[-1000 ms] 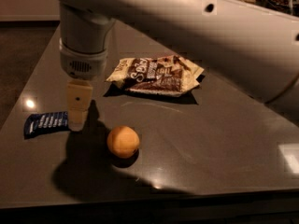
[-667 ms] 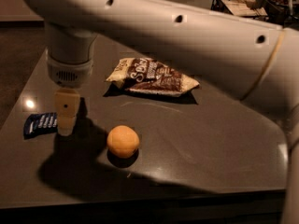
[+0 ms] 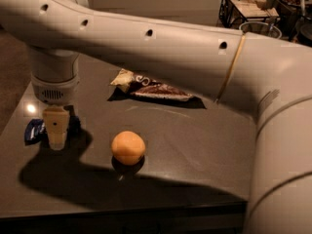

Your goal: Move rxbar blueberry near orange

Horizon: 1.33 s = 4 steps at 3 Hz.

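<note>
The rxbar blueberry (image 3: 33,130) is a dark blue wrapper lying flat near the table's left edge; both its ends show, the middle is hidden behind the gripper. The gripper (image 3: 56,132) hangs straight down from the big white arm and stands right over the bar, low at the table top. The orange (image 3: 128,147) sits on the dark table to the right of the gripper, about one and a half orange widths from it, and touches nothing.
A brown-and-cream crinkled snack bag (image 3: 157,88) lies behind the orange, partly under the arm (image 3: 161,48). The dark table (image 3: 195,150) ends at a front edge just below. A black wire basket (image 3: 243,6) stands at the back right.
The gripper has moved left and down from beside the bar to stand over it, hiding most of the wrapper. The orange and the snack bag have not moved on the table.
</note>
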Each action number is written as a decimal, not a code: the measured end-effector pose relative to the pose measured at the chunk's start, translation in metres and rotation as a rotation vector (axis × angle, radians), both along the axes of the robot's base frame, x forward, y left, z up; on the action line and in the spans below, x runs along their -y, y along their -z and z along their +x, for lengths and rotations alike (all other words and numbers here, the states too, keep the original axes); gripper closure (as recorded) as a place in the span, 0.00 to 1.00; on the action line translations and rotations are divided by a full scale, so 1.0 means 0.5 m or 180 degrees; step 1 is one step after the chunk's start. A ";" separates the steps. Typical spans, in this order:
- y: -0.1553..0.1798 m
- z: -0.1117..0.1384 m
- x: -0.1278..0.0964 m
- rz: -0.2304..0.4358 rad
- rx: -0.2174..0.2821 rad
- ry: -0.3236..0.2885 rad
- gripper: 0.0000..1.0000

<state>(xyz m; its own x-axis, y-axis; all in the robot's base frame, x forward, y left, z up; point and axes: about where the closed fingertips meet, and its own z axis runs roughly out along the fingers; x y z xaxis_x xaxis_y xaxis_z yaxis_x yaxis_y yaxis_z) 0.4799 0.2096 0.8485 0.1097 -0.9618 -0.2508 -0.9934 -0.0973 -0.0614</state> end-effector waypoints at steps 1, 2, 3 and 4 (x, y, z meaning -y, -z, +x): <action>0.020 -0.002 -0.010 -0.0100 -0.0099 -0.0011 0.38; 0.031 -0.002 -0.009 -0.0167 -0.0168 -0.0003 0.62; 0.020 -0.001 -0.009 -0.0166 -0.0168 0.0001 0.86; -0.014 0.027 0.038 -0.0101 -0.0180 0.0233 1.00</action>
<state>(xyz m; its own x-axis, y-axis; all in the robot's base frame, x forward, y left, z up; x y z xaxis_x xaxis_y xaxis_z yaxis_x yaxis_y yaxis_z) 0.4937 0.1908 0.8554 0.0252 -0.9743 -0.2239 -0.9997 -0.0252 -0.0029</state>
